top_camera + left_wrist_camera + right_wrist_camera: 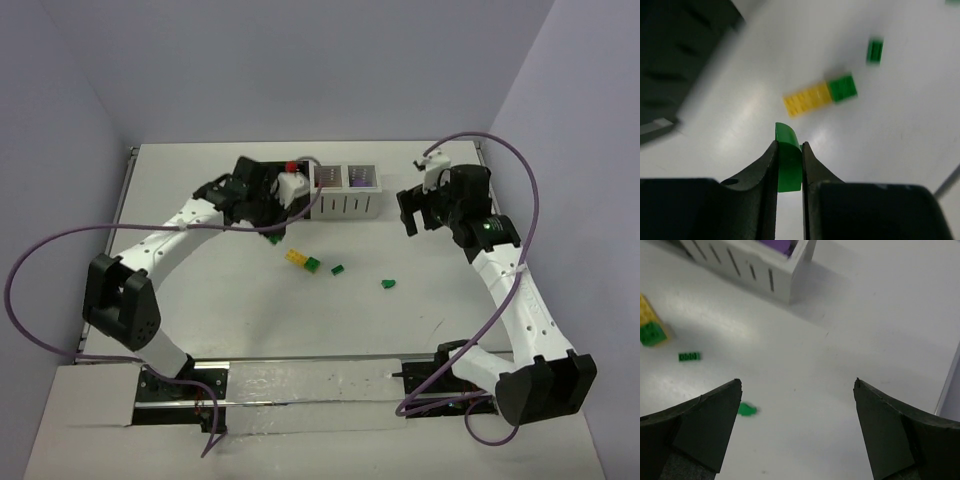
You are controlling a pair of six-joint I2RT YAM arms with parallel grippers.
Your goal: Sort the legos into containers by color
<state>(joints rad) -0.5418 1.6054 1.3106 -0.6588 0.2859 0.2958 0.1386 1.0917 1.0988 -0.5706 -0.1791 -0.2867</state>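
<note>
My left gripper point(789, 145) is shut on a small green lego point(788, 162) well above the table, in front of the containers point(345, 203). Two white bins show; one holds purple pieces point(358, 179). A red piece point(291, 166) sits further left, where my left arm hides most of the row, and a black bin point(680, 50) shows in the left wrist view. A yellow lego point(807, 98) joined to a green one point(842, 87) lies on the table beyond my fingers. My right gripper point(797, 382) hangs open and empty to the right of the white bins point(765, 265).
Two more loose green legos lie mid-table, one flat point(338, 269) and one further right point(388, 284). A raised wall point(300, 143) borders the table at the back and sides. Purple cables loop beside both arms.
</note>
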